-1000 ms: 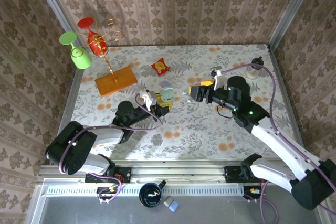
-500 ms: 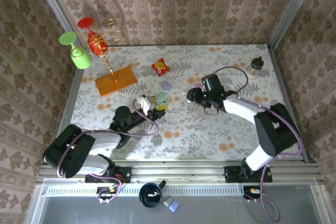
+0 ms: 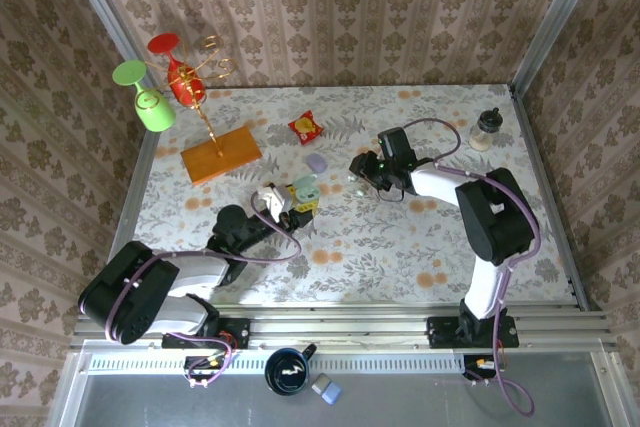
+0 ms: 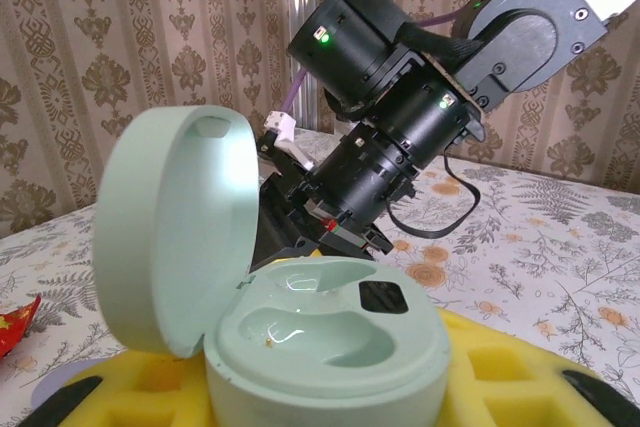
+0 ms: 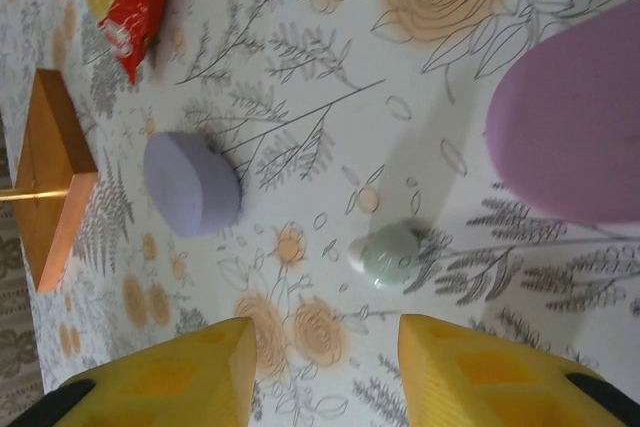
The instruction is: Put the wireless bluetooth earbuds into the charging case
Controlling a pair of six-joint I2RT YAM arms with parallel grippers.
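Damask wallpaper closes in a floral-printed table [image 3: 400,247] on which the work is laid out. Picking up a bud is judged to be the step in hand. The charging case [image 4: 325,342] — mint green, lid hinged back — is clamped between the yellow pads of the left pincer [image 3: 297,199], and its two wells are seen to be empty in the left wrist view. The right pincer [image 5: 328,339] is brought low over the table with its fingers parted and nothing gripped. A pale mint earbud [image 5: 388,253] lies on the table just ahead of the gap, roughly in line with it, and is not touched. A lilac case [image 5: 190,184] lies apart to one side.

For the next move, the right pincer would need to be eased forward until the earbud sits squarely between the pads, then closed gently — so small and glossy a bud is judged likely to slip out. Only then can it be carried across and matched to a well.
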